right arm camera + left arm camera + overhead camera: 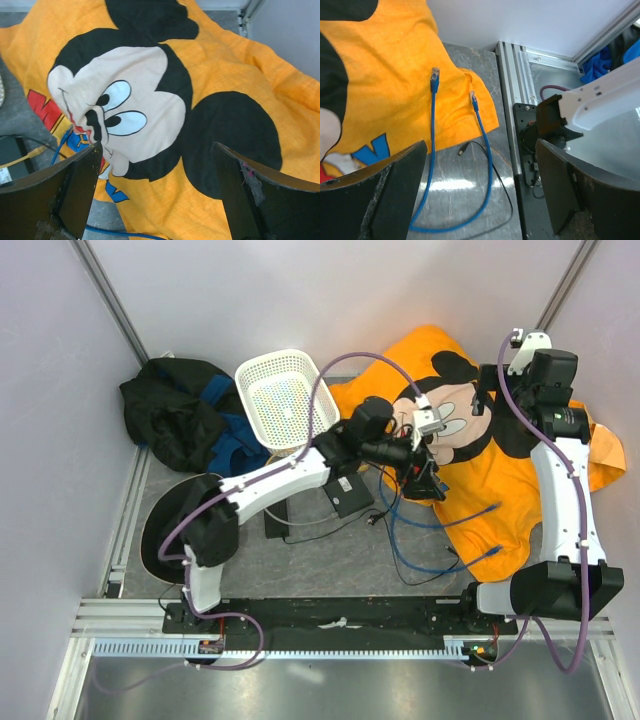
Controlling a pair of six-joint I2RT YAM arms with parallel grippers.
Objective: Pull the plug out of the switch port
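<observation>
Switch [350, 496] is seen flat on worktop [300, 565] w/ yellow lead [27, 155] at its edge, left claw [480, 146] held apart high up & off to the right of it, prob. for approach, & right claw [156, 146] apart farther off, kept clear.

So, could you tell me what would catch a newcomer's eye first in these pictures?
The orange Mickey Mouse cloth spread over the far right side dominates. Loose blue cabling trails off its near edge onto the grey tabletop, and a white mesh basket sits at the back.

The mouse-print shirt [240, 65] is orange, cables [433, 125] blue, switch box [355, 502] black.
</observation>
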